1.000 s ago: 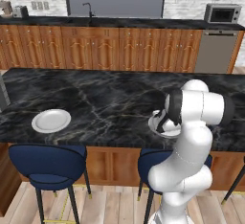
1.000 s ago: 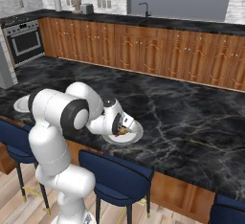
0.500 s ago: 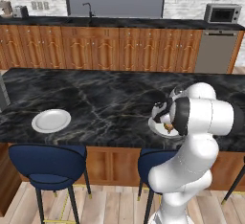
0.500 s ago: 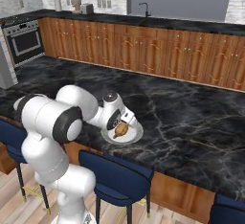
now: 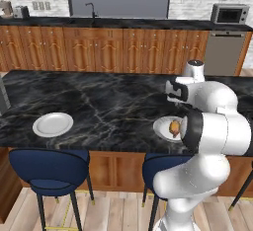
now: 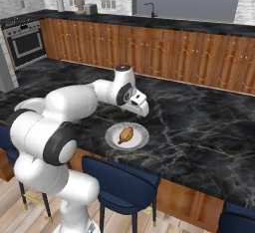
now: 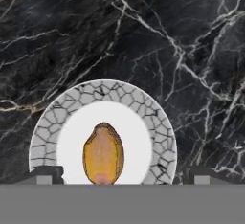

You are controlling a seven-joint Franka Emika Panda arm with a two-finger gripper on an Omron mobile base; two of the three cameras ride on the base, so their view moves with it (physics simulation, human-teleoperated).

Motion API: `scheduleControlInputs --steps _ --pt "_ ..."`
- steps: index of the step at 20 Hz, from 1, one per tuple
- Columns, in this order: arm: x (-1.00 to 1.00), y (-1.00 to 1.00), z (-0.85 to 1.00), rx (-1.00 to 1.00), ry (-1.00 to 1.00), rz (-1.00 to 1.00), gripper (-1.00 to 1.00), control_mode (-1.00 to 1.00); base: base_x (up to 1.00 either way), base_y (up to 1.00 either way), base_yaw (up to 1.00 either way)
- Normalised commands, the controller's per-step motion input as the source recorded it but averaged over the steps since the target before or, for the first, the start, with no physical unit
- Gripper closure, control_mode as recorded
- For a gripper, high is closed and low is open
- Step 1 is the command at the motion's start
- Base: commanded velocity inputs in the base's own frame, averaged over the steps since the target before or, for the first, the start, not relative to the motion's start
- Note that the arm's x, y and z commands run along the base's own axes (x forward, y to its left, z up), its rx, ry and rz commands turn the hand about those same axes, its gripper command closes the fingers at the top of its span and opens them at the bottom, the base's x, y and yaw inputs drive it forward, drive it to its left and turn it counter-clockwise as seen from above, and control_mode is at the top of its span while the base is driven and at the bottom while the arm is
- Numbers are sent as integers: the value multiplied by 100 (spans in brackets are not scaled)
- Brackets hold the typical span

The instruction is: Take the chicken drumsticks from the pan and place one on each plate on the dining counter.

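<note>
A golden-orange drumstick (image 6: 125, 134) lies in the middle of a white plate (image 6: 141, 138) at the centre of the right base frame, near the front edge of the desk (image 6: 199, 127). The tool (image 7: 118, 174) hovers above it, jaws spread wide and empty. A second plate (image 5: 53, 124) sits bare at the left of the left base frame.

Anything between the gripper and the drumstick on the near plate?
Nothing visible. The gripper is open above the golden-orange drumstick, which lies on its plate with clear space between them. The other plate is still bare.
</note>
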Motion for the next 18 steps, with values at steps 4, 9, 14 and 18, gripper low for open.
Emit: scheduleControlInputs --steps 4,9,14,18 --pt "-100 5 18 -7 7 8 -100 -100 0 0 0" --pt "-100 51 0 -8 -4 5 -100 -100 0 0 0" --pt "-100 55 0 -11 -12 7 -100 -100 0 0 0" --pt "-100 33 -7 -10 -13 7 -100 -100 0 0 0"
